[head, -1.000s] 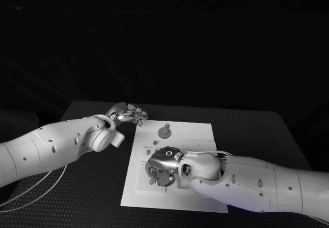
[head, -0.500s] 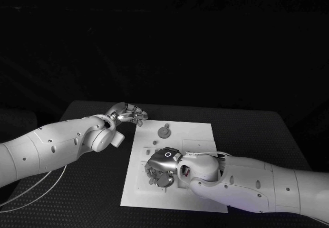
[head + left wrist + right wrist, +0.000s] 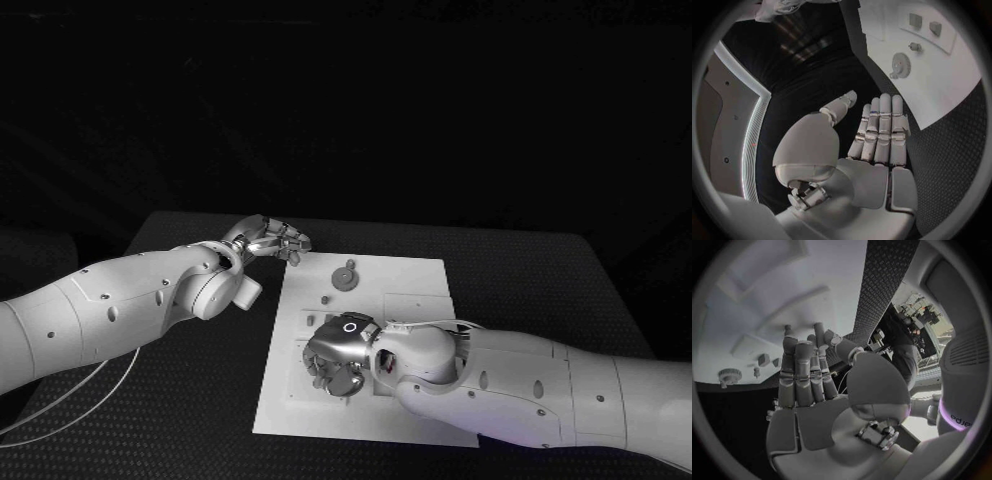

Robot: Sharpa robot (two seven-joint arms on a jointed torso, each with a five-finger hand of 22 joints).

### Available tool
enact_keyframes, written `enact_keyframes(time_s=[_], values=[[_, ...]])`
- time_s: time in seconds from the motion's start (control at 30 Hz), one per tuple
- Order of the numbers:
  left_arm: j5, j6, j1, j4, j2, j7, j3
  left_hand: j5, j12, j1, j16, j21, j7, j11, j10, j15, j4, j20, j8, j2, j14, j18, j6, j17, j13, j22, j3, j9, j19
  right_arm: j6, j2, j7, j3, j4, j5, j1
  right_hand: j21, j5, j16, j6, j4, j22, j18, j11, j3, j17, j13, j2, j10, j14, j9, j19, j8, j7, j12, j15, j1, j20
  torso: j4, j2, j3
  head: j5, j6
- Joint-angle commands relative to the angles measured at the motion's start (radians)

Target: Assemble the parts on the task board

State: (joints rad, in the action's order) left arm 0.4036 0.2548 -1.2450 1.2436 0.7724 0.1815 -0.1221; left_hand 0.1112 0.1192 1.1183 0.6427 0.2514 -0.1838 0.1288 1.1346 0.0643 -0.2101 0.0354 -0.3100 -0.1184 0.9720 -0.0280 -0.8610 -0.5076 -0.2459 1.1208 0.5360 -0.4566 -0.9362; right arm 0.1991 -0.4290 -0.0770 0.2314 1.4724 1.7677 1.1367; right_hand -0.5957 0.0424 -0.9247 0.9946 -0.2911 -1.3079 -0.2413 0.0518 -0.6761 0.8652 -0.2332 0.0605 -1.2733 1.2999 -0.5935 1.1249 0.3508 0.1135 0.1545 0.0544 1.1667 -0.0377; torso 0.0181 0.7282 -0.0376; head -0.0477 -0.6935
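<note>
task board [image 3: 418, 290] mid table [image 3: 577, 270], L hand [image 3: 271, 240] off its far-left corner, R hand [image 3: 339, 358] over near half

Matt white task board [image 3: 411, 285] on a black table [image 3: 577, 270] with a rough, dotted weave; smooth glossy white arm shells; hands of polished silver metal.

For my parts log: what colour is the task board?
White task board, clearest in the head view.
</note>
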Motion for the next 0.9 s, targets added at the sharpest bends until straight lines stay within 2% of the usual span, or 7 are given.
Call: enact_keyframes(time_s=[0.03,0.4,0.47,0.67,0.8,0.9], values=[[-0.004,-0.006,-0.001,0.003,-0.002,0.013,0.001,0.006,0.005,-0.003,-0.005,-0.003,0.003,0.001,-0.007,0.001,0.005,-0.002,-0.006,-0.001,0.008,-0.019,0.005,-0.002,0.001,0.002,0.001,0.000,-0.007,-0.026,0.006,0.007,0.003,0.003,0.009,-0.003,-0.003,0.005,-0.004,0.006,-0.001,-0.007,-0.020,0.000,-0.006,0.002,0.001,-0.003,-0.008,0.002,-0.002,0.004,0.004,0.001,0.002,0.006,0.009,0.001,0.0003,0.000,0.0002,0.001,0.000],[-0.004,-0.006,-0.001,0.004,-0.002,0.012,0.001,0.006,0.005,-0.002,-0.006,-0.004,0.003,0.001,-0.007,0.001,0.005,-0.002,-0.006,-0.001,0.008,-0.019,0.005,-0.003,0.001,0.002,0.000,0.000,-0.007,-0.032,0.015,0.006,0.007,-0.006,-0.008,-0.004,0.000,0.005,-0.004,0.002,0.000,-0.008,-0.020,0.002,-0.003,0.002,0.000,0.004,-0.003,-0.002,-0.003,-0.001,0.001,0.003,-0.001,0.003,0.001,-0.001,-0.0009,0.000,0.0001,0.002,0.000],[-0.004,-0.007,-0.001,0.004,-0.001,0.012,0.001,0.006,0.005,-0.003,-0.006,-0.004,0.003,0.001,-0.007,0.001,0.005,-0.002,-0.006,-0.001,0.008,-0.019,0.005,-0.003,0.001,0.002,0.000,0.000,-0.007,-0.033,0.015,0.009,0.007,-0.007,-0.013,-0.004,0.002,0.005,-0.002,-0.005,0.000,-0.009,-0.020,0.006,0.002,0.000,0.001,0.014,0.003,-0.006,-0.002,-0.004,-0.003,0.006,-0.005,0.000,-0.007,-0.003,-0.0006,0.000,0.0004,0.002,-0.001],[-0.005,-0.006,-0.001,0.003,-0.001,0.012,0.001,0.006,0.005,-0.003,-0.006,-0.004,0.003,0.001,-0.007,0.001,0.005,-0.002,-0.006,-0.001,0.008,-0.019,0.005,-0.004,0.001,0.002,0.000,0.000,-0.007,-0.022,0.015,0.016,0.007,-0.009,-0.031,-0.004,0.002,0.005,0.000,-0.025,0.003,-0.012,-0.020,0.014,0.025,-0.003,0.002,0.065,0.022,-0.012,0.002,-0.007,-0.017,0.012,-0.016,-0.008,-0.041,-0.007,-0.0005,0.000,0.0010,0.001,-0.001],[-0.005,-0.006,-0.001,0.004,-0.001,0.012,0.001,0.006,0.005,-0.003,-0.007,-0.004,0.003,0.001,-0.007,0.001,0.005,-0.002,-0.006,-0.001,0.009,-0.019,0.005,-0.004,0.001,0.002,0.000,0.000,-0.007,-0.010,0.016,0.019,0.008,-0.010,-0.041,-0.004,0.003,0.005,-0.001,-0.040,0.007,-0.014,-0.020,0.019,0.044,-0.004,0.003,0.088,0.032,-0.014,0.006,-0.008,-0.028,0.020,-0.022,-0.013,-0.069,-0.009,-0.0003,0.000,0.0007,0.002,-0.001],[-0.005,-0.006,-0.001,0.003,-0.002,0.012,0.001,0.006,0.005,-0.003,-0.007,-0.004,0.003,0.001,-0.007,0.001,0.005,-0.002,-0.006,-0.001,0.009,-0.019,0.005,-0.004,0.001,0.002,0.000,0.000,-0.007,-0.003,0.016,0.023,0.008,-0.010,-0.047,-0.004,0.004,0.005,-0.003,-0.055,0.004,-0.014,-0.020,0.023,0.056,-0.005,0.005,0.094,0.045,-0.015,0.010,-0.009,-0.038,0.026,-0.030,-0.017,-0.079,-0.007,-0.0007,0.000,0.0007,0.002,-0.002]])
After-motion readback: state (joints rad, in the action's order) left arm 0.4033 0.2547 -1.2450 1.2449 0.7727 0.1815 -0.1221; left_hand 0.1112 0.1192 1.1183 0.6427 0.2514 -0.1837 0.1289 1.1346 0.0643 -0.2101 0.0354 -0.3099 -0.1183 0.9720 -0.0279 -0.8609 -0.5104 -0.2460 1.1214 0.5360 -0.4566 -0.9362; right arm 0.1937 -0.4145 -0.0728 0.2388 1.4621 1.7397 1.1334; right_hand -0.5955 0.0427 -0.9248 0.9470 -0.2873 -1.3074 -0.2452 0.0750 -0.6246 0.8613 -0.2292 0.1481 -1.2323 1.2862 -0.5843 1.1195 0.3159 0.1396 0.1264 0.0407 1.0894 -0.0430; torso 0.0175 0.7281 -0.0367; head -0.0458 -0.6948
